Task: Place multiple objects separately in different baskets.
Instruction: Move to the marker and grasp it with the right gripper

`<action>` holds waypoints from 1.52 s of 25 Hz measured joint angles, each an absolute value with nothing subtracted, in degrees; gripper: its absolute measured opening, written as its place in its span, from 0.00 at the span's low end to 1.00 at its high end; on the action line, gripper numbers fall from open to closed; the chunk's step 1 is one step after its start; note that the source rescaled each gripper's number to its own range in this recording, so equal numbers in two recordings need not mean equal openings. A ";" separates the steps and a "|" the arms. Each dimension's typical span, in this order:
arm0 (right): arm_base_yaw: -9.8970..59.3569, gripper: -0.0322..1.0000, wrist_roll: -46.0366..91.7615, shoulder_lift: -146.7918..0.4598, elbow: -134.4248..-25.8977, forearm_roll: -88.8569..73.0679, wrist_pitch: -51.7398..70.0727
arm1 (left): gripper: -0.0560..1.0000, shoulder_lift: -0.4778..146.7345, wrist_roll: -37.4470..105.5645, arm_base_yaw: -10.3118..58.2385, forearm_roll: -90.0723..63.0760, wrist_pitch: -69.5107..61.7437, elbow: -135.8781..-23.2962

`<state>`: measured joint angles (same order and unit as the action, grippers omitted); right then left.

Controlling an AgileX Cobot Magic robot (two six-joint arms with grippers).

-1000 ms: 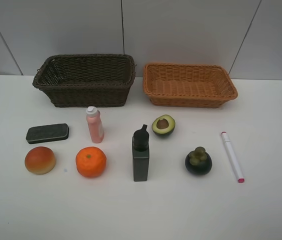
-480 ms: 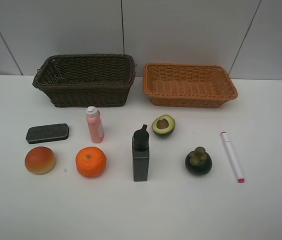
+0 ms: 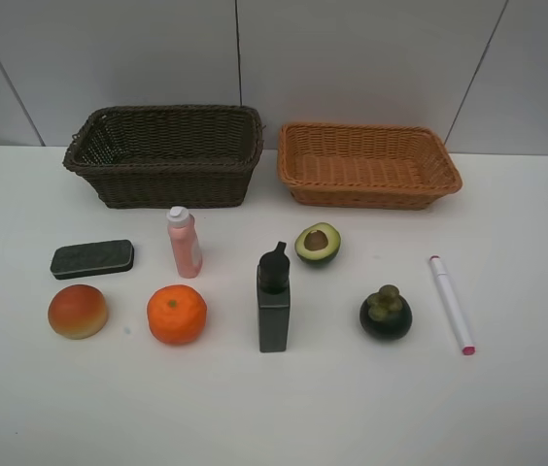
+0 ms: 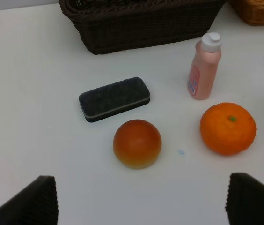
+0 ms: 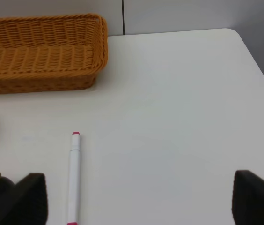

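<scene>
Nothing is changing vs a sec ago: all 8 items are lying exactly as before, and no arm is showing in the high view.

Both baskets are sitting empty along the back edge of the table (image 3: pixel 51 408), the dark basket (image 3: pixel 172 186) to the left and the tan basket (image 3: pixel 366 197) just beside it.

- **Front-left:** eraser (image 3: pixel 92 259), peach (image 3: pixel 78 311) and orange (image 3: pixel 177 314) are resting here, w/ the pink bottle (image 3: pixel 184 243) standing upright behind the orange.
- **Mid:** black bottle (image 3: pixel 274 301) is standing upright; avocado (image 3: pixel 318 243) is lying behind it.
- **Front-right:** mangosteen (image 3: pixel 386 313) and marker (image 3: pixel 451 303) are lying near each other, not touching.

The left gripper (image 4: pixel 143 199) is hanging over the front-left area, jaws spread wide and gripping nothing, w/ the peach nearest ahead. The right gripper (image 5: pixel 141 197) is hanging near the front-right corner, also wide open and gripping nothing, w/ the marker closest.

So the sorting isn't starting yet, and every item is still waiting. Prob. each arm is lining up its first pick, maybe the peach and the marker.
</scene>
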<state>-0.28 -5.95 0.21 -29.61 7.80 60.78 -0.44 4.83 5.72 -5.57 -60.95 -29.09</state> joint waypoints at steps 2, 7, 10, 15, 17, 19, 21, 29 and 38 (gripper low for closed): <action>-0.28 0.98 -5.95 0.21 -29.61 7.80 60.78 | 0.85 -0.44 4.83 5.72 -5.57 -60.95 -29.09; -0.28 0.98 -5.95 0.21 -29.61 7.80 60.78 | 0.85 -0.44 4.83 5.72 -5.57 -60.95 -29.09; -0.28 0.98 -5.95 0.21 -29.61 7.80 60.78 | 0.85 -0.44 4.83 5.72 -5.57 -60.95 -29.09; -0.28 0.98 -5.95 0.21 -29.61 7.80 60.78 | 0.85 -0.44 4.83 5.72 -5.57 -60.95 -29.09; -0.28 0.98 -5.95 0.21 -29.61 7.80 60.78 | 0.85 -0.44 4.83 5.72 -5.57 -60.95 -29.09; -0.28 0.98 -5.95 0.21 -29.61 7.80 60.78 | 0.85 -0.44 4.83 5.72 -5.57 -60.95 -29.09; -0.28 0.98 -5.95 0.21 -29.61 7.80 60.78 | 0.85 -0.44 4.83 5.72 -5.57 -60.95 -29.09; -0.28 0.98 -5.95 0.21 -29.61 7.80 60.78 | 0.85 -0.44 4.83 5.72 -5.57 -60.95 -29.09; -0.28 0.98 -5.95 0.16 -29.61 7.80 60.78 | 0.85 -0.44 4.83 5.72 -5.57 -60.95 -29.09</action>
<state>-0.28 -5.95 0.16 -29.61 7.80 60.78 -0.44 4.83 5.72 -5.57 -60.95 -29.09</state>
